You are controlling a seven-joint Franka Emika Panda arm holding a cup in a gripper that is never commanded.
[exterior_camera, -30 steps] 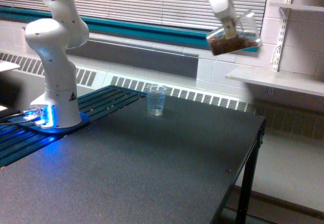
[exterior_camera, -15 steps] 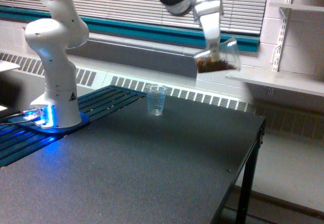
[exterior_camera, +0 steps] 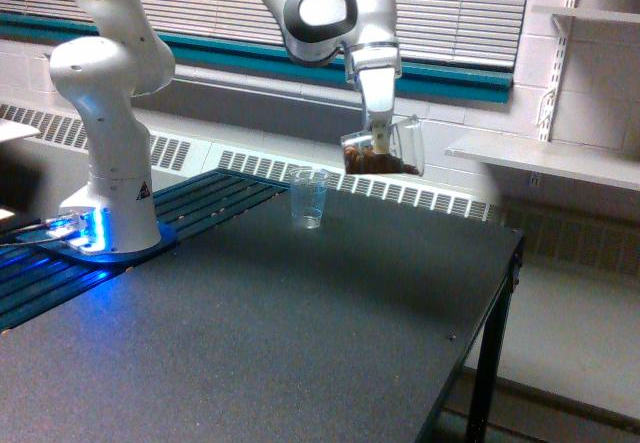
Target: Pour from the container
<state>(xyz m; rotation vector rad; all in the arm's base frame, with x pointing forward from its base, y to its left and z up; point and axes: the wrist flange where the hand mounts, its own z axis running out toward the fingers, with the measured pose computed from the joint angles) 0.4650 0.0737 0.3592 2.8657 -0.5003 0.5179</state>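
Observation:
The container (exterior_camera: 385,150), a clear plastic measuring cup with brown pieces in its bottom, hangs in the air above the far part of the table. My gripper (exterior_camera: 378,135) is shut on it from the side. It sits nearly upright, a little to the exterior view's right of and higher than a small clear tumbler (exterior_camera: 308,198) that stands on the dark tabletop. The cup and the tumbler do not touch.
The arm's white base (exterior_camera: 110,193) stands at the exterior view's left on a blue-lit mount. The black table (exterior_camera: 300,343) ends in an edge at the right with a leg below. A white shelf (exterior_camera: 545,158) juts from the wall beyond it.
The arm has swung down and toward the exterior view's left, carrying the container from high near the shelf to just beside and above the tumbler. The tumbler has not moved.

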